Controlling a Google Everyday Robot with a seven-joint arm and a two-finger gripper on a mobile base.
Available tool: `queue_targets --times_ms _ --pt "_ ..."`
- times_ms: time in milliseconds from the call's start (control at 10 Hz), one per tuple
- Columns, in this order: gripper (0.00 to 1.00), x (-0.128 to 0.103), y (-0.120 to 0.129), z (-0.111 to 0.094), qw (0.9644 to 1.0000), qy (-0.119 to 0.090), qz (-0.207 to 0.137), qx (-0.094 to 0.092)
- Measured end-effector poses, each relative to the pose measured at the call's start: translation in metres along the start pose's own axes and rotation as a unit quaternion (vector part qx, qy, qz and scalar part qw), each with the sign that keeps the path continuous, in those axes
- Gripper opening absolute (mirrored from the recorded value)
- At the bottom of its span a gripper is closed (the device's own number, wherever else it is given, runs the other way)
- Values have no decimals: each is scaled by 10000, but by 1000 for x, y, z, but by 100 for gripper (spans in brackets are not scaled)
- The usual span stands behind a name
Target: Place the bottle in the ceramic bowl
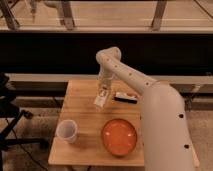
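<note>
Found a black metal frame (7, 107) at the far left edge, on the floor beside the light wooden table (85, 107). Noted a white translucent plastic cup (66, 131) upright on the table's front left part, mouth open upward, well apart from everything else.

Saw the small slim clear plastic bottle (101, 97) near the middle of the table, toward the back, tilted with its lower end slanting to the left. Made out a white label with a dark round mark on it; could not read any writing. Found the two-finger gripper (104, 84) right above, shut and empty as far as could be judged. Could not tell whether the bottle's lower end touched the wood.

Noted the round shallow orange-red ceramic bowl (119, 137) at the table's front edge, to the right of the cup and nearer the camera than the bottle, glossy inside, with nothing in it. Spotted a flat dark rectangular object (125, 97) with red and white patches just to the right of the bottle, lying on the table. Traced the thick white robot arm (160, 110) from the lower right up and across to the gripper.
</note>
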Motion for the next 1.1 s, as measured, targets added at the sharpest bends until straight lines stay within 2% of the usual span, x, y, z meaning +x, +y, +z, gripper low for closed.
queue_targets --times_ms 300,1100 --pt "0 -7 2 -6 10000 8 8 15" --pt "0 -28 35 -22 10000 1 53 45"
